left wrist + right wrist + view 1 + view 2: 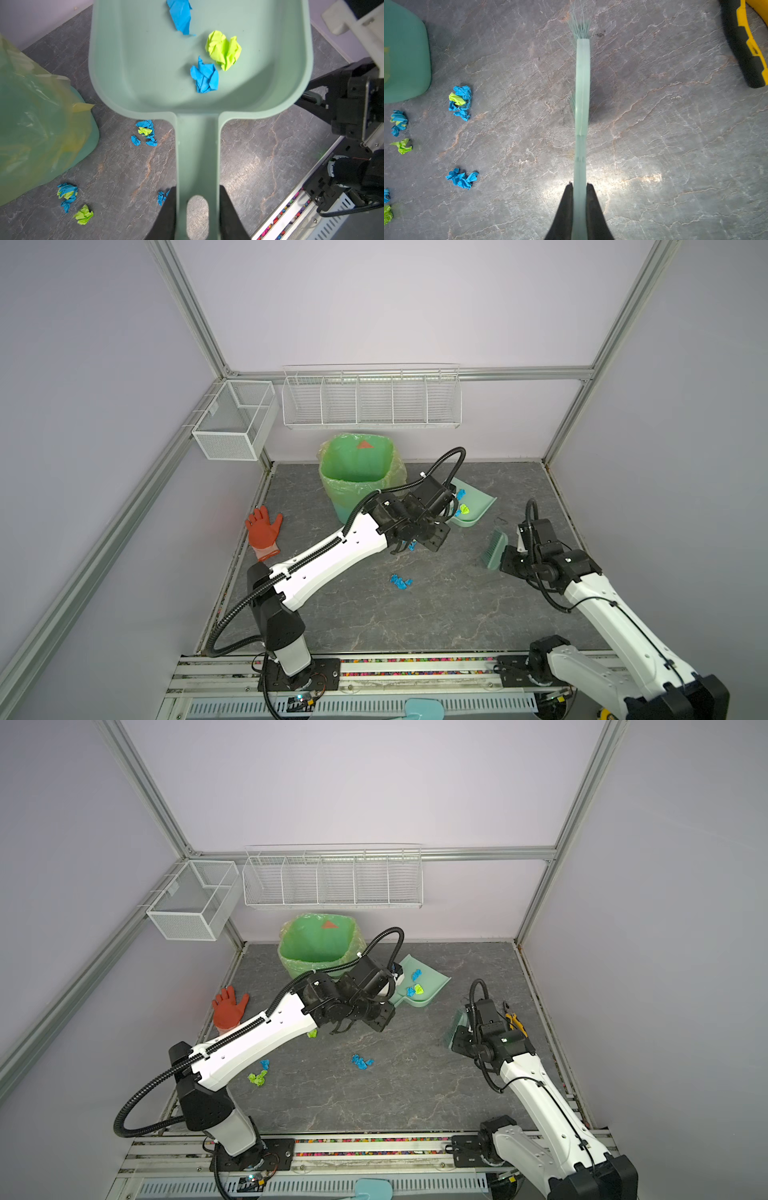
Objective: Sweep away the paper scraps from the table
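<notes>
Top views: the table (457,614) carries a green-lined bin (338,497) at its far edge. A dustpan (480,508) sits just beside the bin, and a brush (494,549) is near the right edge. Loose paper scraps (362,1061) lie mid-table; more lie near the left edge. A red glove (264,531) lies at the left edge.

Left wrist view: the left gripper (197,187) is clamped on the dustpan handle. Three scraps, two blue and one lime, lie inside the pan; others lie on the table beside the handle.

Right wrist view: the right gripper (579,185) is clamped on the brush handle. Scraps lie well apart from the brush.
</notes>
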You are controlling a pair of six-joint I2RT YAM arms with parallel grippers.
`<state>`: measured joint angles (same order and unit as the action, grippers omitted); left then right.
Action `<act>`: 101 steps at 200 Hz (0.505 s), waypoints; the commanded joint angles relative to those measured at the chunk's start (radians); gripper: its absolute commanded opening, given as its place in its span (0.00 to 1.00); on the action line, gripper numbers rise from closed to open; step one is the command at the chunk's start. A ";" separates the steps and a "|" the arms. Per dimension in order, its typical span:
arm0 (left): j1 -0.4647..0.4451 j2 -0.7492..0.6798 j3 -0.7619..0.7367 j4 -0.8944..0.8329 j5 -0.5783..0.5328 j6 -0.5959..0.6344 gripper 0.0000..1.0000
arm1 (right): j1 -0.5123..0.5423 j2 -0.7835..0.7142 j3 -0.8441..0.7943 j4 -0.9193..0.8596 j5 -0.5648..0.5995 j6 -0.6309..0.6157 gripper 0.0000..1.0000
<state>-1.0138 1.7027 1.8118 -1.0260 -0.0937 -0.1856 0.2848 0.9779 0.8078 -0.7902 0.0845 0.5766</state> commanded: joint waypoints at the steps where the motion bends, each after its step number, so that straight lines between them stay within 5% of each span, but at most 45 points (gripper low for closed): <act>1: 0.037 0.002 0.047 -0.040 0.028 0.003 0.00 | -0.004 -0.018 -0.010 0.005 -0.010 0.008 0.07; 101: 0.185 -0.095 0.018 0.018 0.169 -0.038 0.00 | -0.004 -0.026 -0.008 -0.002 -0.021 0.005 0.07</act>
<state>-0.8474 1.6592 1.8259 -1.0203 0.0326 -0.2092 0.2848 0.9573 0.8059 -0.7910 0.0799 0.5766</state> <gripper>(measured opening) 0.244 0.109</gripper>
